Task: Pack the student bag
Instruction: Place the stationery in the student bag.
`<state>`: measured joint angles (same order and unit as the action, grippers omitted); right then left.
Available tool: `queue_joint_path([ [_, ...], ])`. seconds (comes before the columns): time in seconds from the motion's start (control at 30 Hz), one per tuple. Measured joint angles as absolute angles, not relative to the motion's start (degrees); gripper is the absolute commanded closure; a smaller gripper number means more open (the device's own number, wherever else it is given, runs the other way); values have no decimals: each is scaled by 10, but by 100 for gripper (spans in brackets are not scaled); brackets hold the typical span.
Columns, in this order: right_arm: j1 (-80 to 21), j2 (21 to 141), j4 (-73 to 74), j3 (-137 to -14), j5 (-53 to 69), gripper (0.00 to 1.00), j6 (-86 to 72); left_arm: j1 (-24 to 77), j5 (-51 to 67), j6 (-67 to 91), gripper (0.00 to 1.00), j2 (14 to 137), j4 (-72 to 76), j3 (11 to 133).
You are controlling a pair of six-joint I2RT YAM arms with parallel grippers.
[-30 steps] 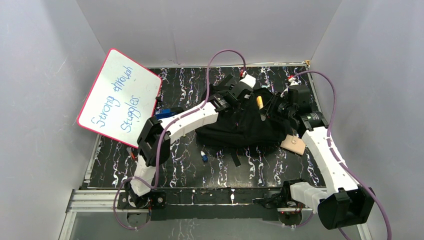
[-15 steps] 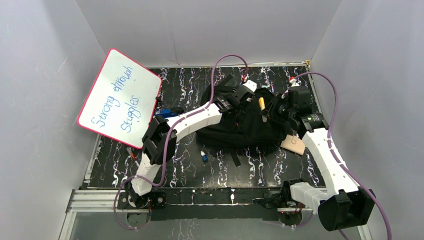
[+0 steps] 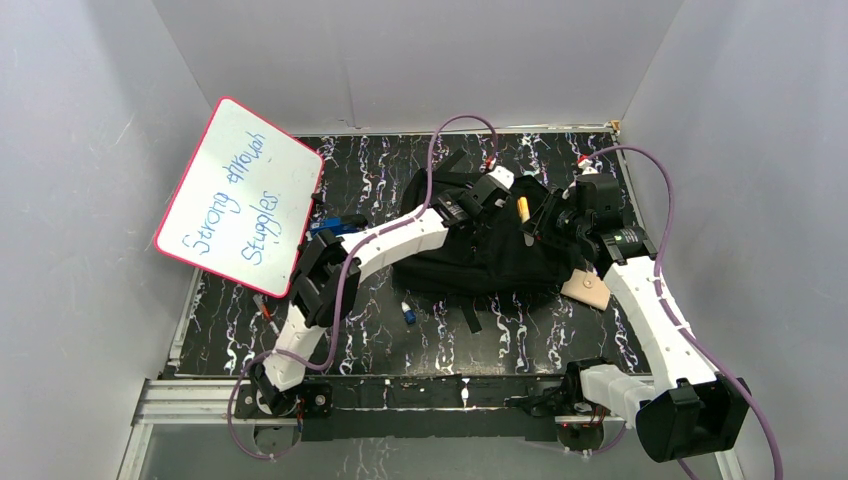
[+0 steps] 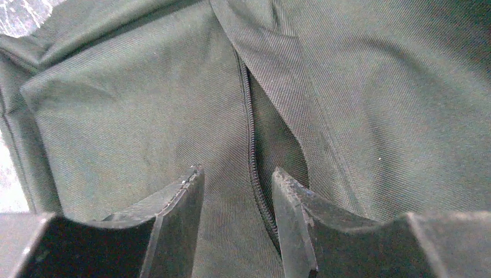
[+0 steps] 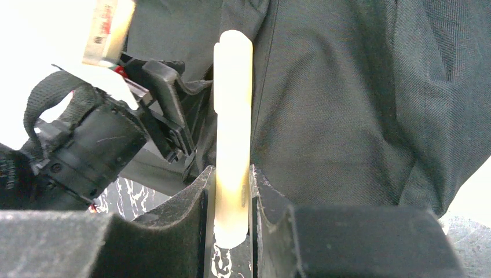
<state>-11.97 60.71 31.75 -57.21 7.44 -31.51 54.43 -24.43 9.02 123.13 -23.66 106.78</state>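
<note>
Pinching a pale yellow marker [image 5: 233, 110] in my right gripper [image 5: 231, 176], its tip pointing up the wrist frame over the student bag [image 3: 490, 262], which lies mid-frame in the top view on the black marbled table [image 3: 520, 335]. My left gripper [image 4: 237, 176] is spread, jaws straddling the bag's zipper [image 4: 252, 150], close over the fabric. A whiteboard [image 3: 240, 195] leans at upper left.

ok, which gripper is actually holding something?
The right gripper: its jaws are clamped on a pale yellow marker. The left gripper has its jaws apart over the student bag zipper, gripping nothing.
</note>
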Motion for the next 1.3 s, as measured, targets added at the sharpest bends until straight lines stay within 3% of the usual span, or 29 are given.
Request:
queue_joint_path([
  [0.2, -120, 607, 317, -572, 75, 100, -315, 544, -245, 88, 63, 1248, -243, 1068],
  [0.37, -120, 607, 317, -572, 74, 100, -315, 544, -248, 83, 81, 1252, -246, 1073],
  [0.6, -120, 606, 315, -572, 84, 100, -316, 545, -266, 73, 98, 1252, -251, 1091],
  [0.87, -120, 625, 296, -563, 144, 100, -325, 545, -284, 70, 100, 1242, -244, 1086],
  [1.3, -119, 693, 256, -563, 249, 100, -337, 545, -301, 89, 100, 1145, -149, 954],
])
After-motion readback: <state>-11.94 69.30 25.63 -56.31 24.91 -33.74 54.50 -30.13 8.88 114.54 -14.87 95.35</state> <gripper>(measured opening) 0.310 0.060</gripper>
